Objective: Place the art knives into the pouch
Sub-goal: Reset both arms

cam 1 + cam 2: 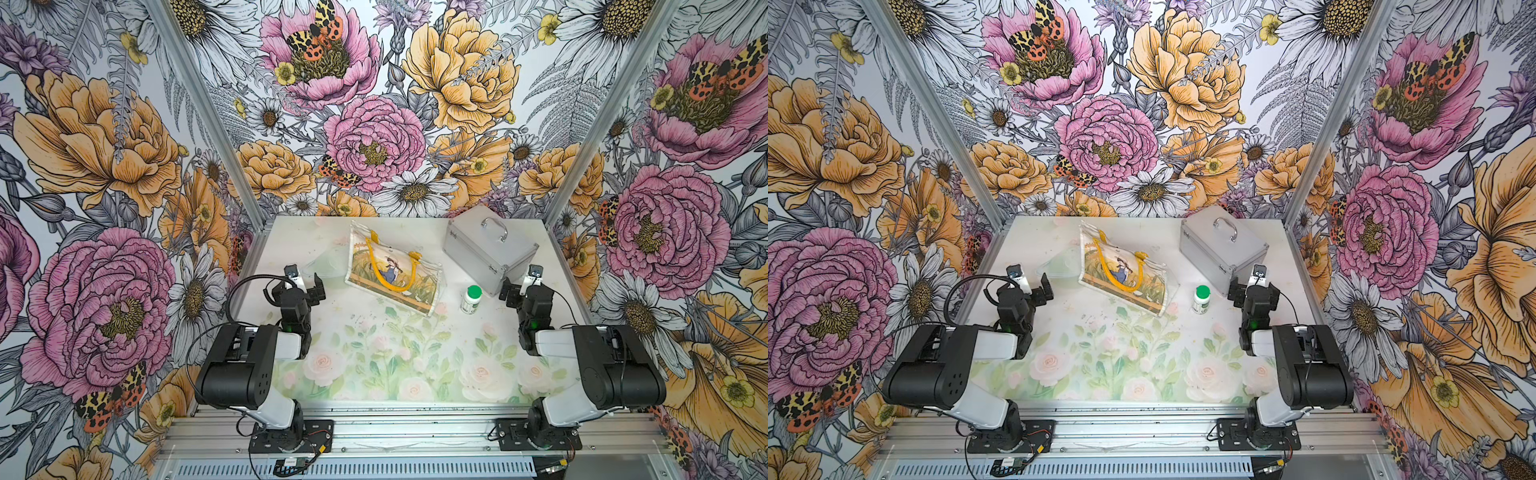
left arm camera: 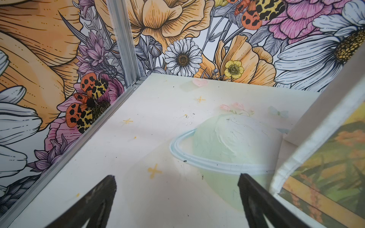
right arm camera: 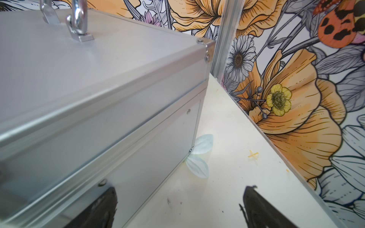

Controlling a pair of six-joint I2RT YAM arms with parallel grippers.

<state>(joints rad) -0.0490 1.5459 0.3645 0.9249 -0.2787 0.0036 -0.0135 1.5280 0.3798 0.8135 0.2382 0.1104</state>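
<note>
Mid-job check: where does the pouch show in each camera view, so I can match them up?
Top view: the pouch lies toward the back, left of the silver case.
Top view: same place, again left of the case.
Left wrist: close up at the picture's edge.
Right wrist: not in it.
Shared landmark: the pale green printed dome right beside the pouch.

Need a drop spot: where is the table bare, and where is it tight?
Biggest bare patch: front of the table, on the near side of the pouch and bottle. Smaller one: back left corner, bordered by the left gripper and pouch. Tight: bottle, case and right gripper sit close together at the right.
</note>
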